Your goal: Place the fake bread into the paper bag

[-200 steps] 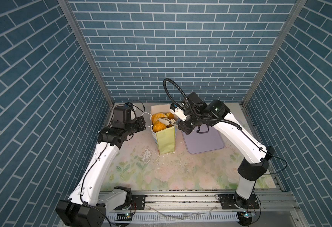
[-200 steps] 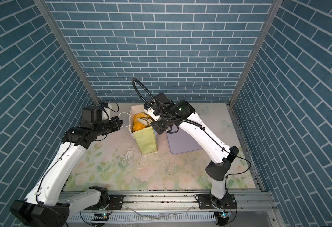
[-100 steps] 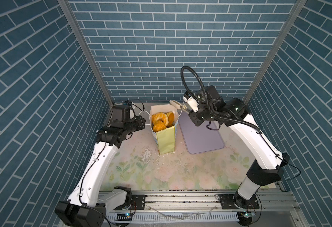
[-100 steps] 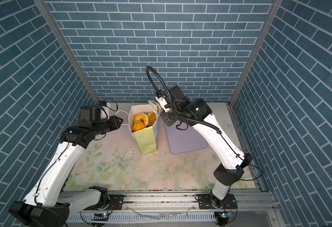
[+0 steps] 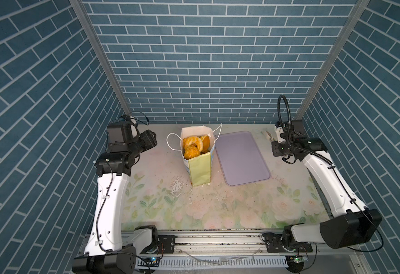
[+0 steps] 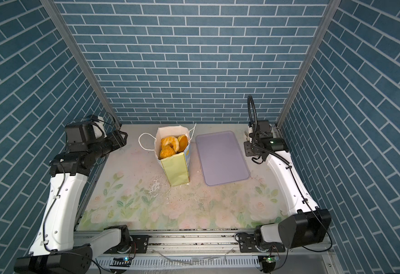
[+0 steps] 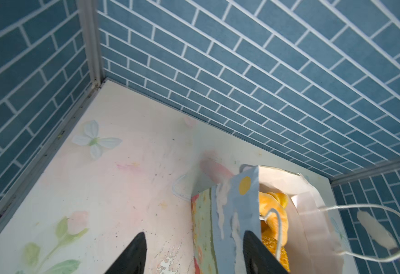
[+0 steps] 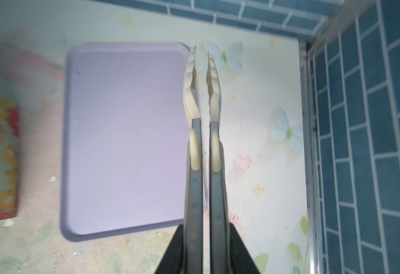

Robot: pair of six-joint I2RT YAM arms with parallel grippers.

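Note:
The paper bag (image 5: 200, 168) (image 6: 177, 170) stands upright mid-table with its mouth open and fake bread (image 5: 194, 147) (image 6: 170, 147) piled inside, a ring doughnut and a seeded bun on top. My left gripper (image 5: 152, 142) (image 6: 123, 140) hangs open to the left of the bag, clear of its white cord handle. In the left wrist view the bag (image 7: 232, 213) and the bread (image 7: 272, 213) lie just beyond the open left gripper (image 7: 194, 251). My right gripper (image 8: 206, 249) (image 5: 277, 144) is shut on cream-tipped tongs (image 8: 202, 78) at the back right; the tongs hold nothing.
A flat lilac tray (image 5: 239, 159) (image 6: 220, 159) (image 8: 123, 137) lies bare to the right of the bag. White flakes and crumbs (image 5: 177, 187) are scattered on the floral tabletop in front of the bag. Blue brick walls close in three sides.
The right arm has lifted the tongs out of the bag's mouth and swung them to the back right corner. The left gripper has opened and drawn back leftward from the bag.

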